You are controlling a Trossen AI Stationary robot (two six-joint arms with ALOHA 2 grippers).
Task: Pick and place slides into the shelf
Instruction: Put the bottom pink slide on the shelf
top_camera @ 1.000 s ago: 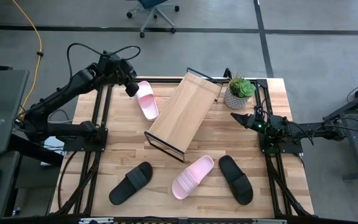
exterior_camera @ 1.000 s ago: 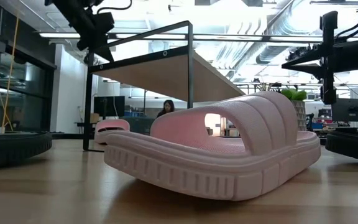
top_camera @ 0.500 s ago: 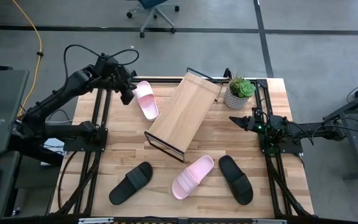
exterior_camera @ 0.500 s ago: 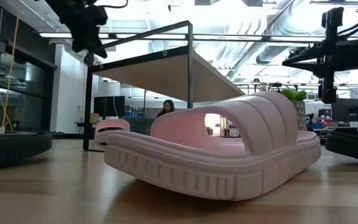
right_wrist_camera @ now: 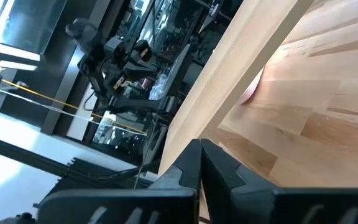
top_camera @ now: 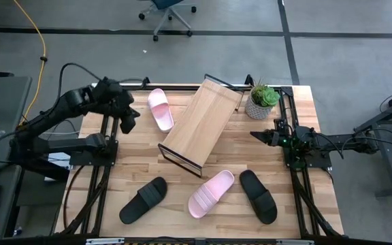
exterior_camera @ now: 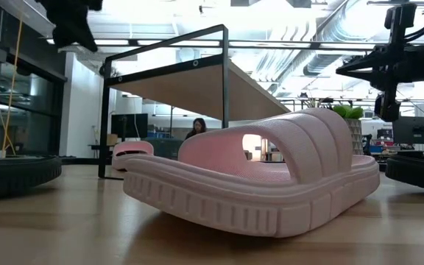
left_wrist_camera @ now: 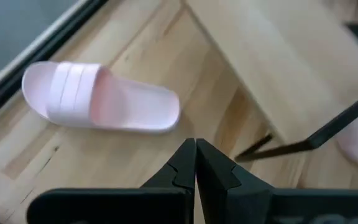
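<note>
Two pale pink slides lie sole-down on the table, one at the far left [top_camera: 160, 109] [left_wrist_camera: 98, 106] and one near the front [top_camera: 211, 193] [exterior_camera: 263, 184]. Two black slides [top_camera: 143, 199] [top_camera: 258, 195] lie flat on either side of the near pink one. The shelf [top_camera: 201, 126] [exterior_camera: 197, 81] stands slanted on its thin black frame mid-table, with nothing on it. My left gripper [top_camera: 129, 122] [left_wrist_camera: 195, 152] hovers shut above the table's left side, next to the far pink slide, holding nothing. At the right side my right gripper [top_camera: 256, 134] [right_wrist_camera: 201, 152] is shut and holds nothing.
A small potted plant [top_camera: 260, 101] stands at the far right, beside the shelf's far end. Black rails [top_camera: 104, 177] [top_camera: 305, 197] run along the table's left and right sides. Bare planks [top_camera: 243, 150] lie between the shelf and the right arm.
My left gripper has drawn back from above the far pink slide toward the table's left and near edges, staying shut and holding nothing. The slides and the shelf have kept their places.
</note>
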